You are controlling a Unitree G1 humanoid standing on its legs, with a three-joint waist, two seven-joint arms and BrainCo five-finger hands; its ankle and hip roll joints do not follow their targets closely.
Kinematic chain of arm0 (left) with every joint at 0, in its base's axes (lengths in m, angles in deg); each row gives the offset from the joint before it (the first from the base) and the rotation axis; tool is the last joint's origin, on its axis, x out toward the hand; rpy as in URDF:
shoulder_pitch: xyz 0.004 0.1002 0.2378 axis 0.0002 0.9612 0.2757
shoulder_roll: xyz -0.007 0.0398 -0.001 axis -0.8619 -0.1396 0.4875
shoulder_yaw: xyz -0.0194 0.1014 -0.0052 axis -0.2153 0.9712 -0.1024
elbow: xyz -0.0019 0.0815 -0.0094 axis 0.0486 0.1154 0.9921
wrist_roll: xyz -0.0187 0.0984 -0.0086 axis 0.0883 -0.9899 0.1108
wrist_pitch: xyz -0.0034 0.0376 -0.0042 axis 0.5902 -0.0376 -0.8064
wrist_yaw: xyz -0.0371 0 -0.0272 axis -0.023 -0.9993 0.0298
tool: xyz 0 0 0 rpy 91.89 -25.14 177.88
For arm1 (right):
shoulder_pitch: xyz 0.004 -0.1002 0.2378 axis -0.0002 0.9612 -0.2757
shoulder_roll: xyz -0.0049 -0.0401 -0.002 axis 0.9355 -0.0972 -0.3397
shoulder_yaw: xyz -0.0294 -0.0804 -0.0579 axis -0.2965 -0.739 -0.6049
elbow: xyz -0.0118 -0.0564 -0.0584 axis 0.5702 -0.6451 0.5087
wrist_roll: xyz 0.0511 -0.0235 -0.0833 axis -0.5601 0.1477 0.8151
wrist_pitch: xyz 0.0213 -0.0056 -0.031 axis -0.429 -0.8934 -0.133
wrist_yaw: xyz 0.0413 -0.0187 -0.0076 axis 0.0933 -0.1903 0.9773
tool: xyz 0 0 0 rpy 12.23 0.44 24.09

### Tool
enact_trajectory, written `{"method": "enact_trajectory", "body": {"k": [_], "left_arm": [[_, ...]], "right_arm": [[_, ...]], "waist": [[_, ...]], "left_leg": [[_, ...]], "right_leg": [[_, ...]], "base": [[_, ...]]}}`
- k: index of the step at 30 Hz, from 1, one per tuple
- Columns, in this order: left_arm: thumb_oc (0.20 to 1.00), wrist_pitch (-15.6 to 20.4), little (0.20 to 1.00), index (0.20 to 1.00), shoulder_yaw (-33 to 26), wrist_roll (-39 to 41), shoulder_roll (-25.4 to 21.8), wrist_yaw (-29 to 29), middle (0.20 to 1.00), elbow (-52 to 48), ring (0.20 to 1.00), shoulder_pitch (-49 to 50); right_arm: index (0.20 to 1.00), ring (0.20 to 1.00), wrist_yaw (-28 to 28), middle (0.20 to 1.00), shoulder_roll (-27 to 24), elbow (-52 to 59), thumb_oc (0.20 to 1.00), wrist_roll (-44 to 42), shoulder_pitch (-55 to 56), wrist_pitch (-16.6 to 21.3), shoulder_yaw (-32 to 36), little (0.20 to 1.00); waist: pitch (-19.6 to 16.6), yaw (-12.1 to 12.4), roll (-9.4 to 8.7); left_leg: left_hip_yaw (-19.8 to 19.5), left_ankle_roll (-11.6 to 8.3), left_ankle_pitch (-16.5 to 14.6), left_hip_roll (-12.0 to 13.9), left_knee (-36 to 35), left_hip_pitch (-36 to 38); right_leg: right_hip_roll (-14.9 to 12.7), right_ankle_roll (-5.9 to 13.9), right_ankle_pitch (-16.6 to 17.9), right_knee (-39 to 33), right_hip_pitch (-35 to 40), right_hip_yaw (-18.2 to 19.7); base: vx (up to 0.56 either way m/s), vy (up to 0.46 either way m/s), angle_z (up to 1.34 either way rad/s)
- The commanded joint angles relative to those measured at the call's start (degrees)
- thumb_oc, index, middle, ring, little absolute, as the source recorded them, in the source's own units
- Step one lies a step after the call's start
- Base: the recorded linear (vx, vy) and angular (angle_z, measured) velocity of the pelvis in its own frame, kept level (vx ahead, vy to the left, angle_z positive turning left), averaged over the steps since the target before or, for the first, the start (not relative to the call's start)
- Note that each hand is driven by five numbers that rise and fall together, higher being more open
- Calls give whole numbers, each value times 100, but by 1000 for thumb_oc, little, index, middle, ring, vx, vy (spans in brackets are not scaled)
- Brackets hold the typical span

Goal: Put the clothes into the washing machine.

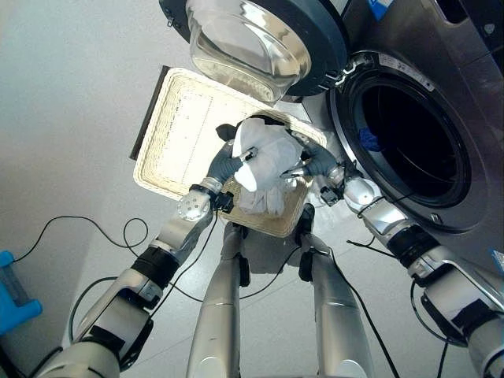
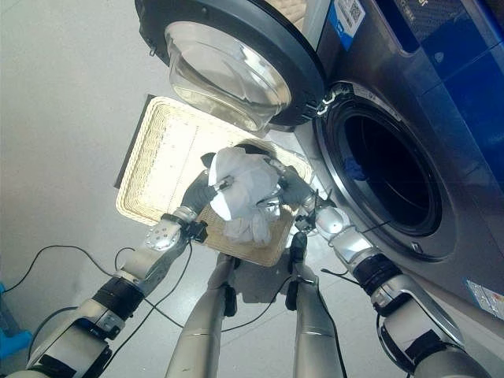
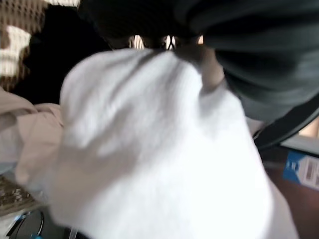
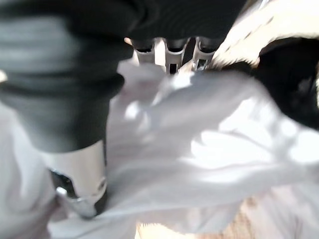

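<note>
While both hands are on the bundle, status by view:

left eye view: white clothes [image 1: 264, 161] bunched over the basket [image 1: 177, 126], at its corner nearest the washing machine [image 1: 441, 94]. Left hand [image 1: 228, 161] has fingers curled into the cloth on one side, right hand [image 1: 311, 164] is open against it on the other. Bundle looks raised off the basket bottom, a tail of cloth hanging toward the near rim.

right eye view: same grasp. Door [image 2: 236, 63] swung fully open above the basket; drum opening [image 2: 386, 177] dark, something blue [image 2: 356, 169] just inside its rim. Bundle sits beside the opening, not yet in it.

left wrist view: white cloth right up against the hand, beige cloth [image 3: 30, 129] beside it, wicker at one edge. Fingers buried in the fabric.

right wrist view: fingers [image 4: 169, 55] open at the white cloth, thumb [image 4: 82, 184] against it – not yet clenched on the clothes.

step: pick still under way, transfer to the drum is yet to come (my read).

next move: regrasp over the basket, closing the right hand on the cloth before letting go with the left.

risk: hanging tail could snag the rim or the door seal.
</note>
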Motion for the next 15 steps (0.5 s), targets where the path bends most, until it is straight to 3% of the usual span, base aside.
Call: {"method": "enact_trajectory", "body": {"k": [1,7,15], "left_arm": [[200,203,200,200,42,58,241,192,200,-176,200,-339],[200,277,200,200,105,247,397,491,200,-160,200,-491],[200,136,200,200,279,522,563,1030,200,-474,200,-638]], "right_arm": [[1000,1000,390,1000,149,186,1000,-358,-250,-80,-17,1000],[1000,1000,448,1000,321,-280,1000,-50,-546,-526,-234,1000],[1000,1000,398,1000,533,-918,1000,133,-876,-538,-294,1000]], "waist": [[-86,205,-76],[-86,253,-30],[-86,325,90]], "left_leg": [[110,-129,-664,-426,498,70],[64,-132,-626,-465,484,63],[11,-101,-602,-528,485,36]], "right_leg": [[80,459,90,-21,86,-379],[67,442,113,-73,111,-399],[33,437,162,-99,93,-428]], "base": [[1,3,3],[3,5,3],[1,1,1]]}}
